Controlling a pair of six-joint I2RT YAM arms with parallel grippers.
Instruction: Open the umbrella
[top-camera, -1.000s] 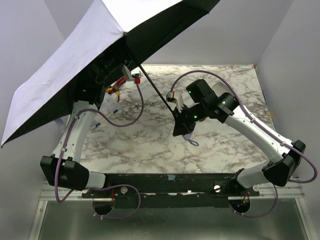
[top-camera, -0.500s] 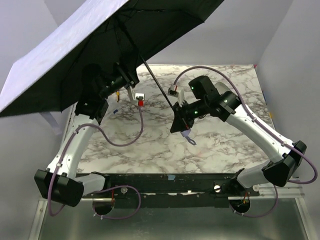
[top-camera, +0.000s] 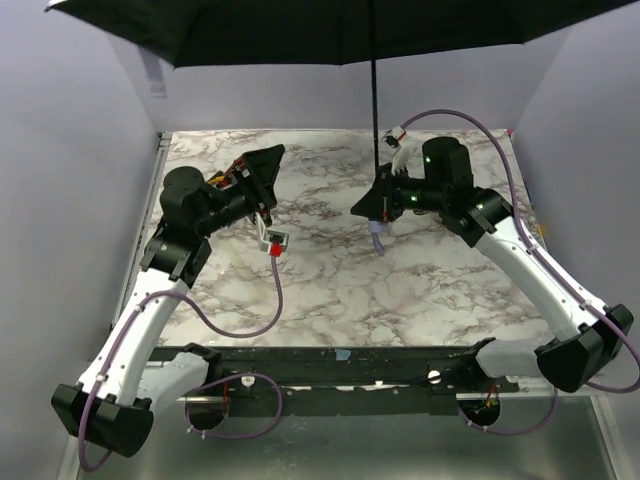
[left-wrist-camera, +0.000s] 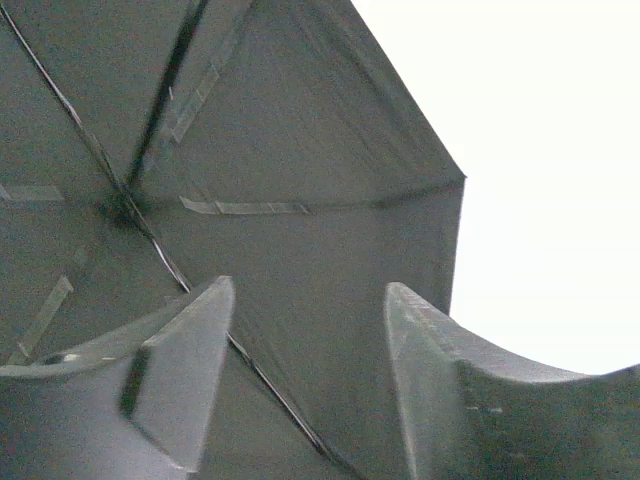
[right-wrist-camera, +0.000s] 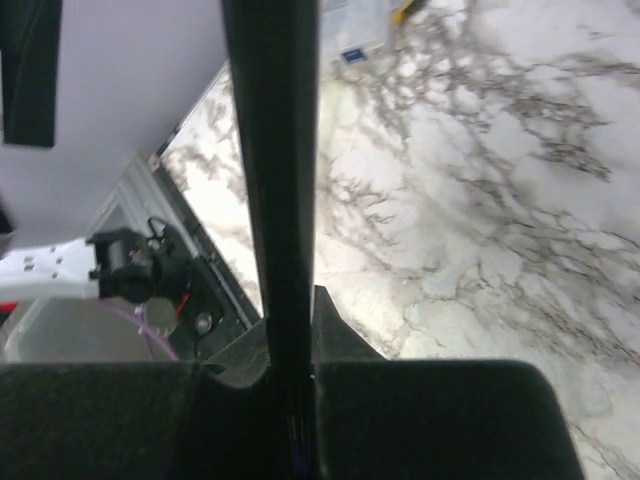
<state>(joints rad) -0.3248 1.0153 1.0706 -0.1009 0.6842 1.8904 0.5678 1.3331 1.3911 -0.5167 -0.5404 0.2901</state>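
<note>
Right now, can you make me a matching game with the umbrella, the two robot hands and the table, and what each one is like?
Things:
1 umbrella
2 left gripper
3 right gripper
4 table

States:
A marbled white and grey
B shut on the umbrella
C spread open overhead
D open, holding nothing

Pairs: 1-C, 2-D, 3-B, 4-A

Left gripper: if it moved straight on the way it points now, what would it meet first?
Probably the umbrella: in the left wrist view, its black underside fills the space beyond the open left gripper, with nothing in between. How far off it is, I cannot tell.
</note>
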